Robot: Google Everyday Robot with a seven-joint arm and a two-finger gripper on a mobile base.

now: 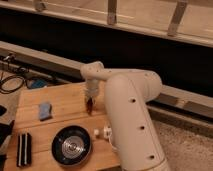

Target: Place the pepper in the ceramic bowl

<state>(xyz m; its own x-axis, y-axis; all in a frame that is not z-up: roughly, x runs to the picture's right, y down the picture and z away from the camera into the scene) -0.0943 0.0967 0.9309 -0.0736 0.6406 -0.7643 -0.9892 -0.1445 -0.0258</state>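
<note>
End effector (90, 101) is clamped on the small dark red pepper (90, 107), low over the wooden bench (65, 102), apart from the round black ceramic bowl (61, 144).

dark red pepper (89, 106) under the claw (90, 98), black pale-ringed bowl (59, 146).

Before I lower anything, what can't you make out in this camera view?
- The pincer is over the wooden table, beyond the ceramic bowl. Its tip merges with the dark pepper, so I cannot tell whether the pepper is lifted or resting.
- The table's near right corner is hidden behind the arm.
- The small white items beside the arm are too small to identify.
- The black object near the left edge shows only an outline, so I cannot tell what it is.
</note>
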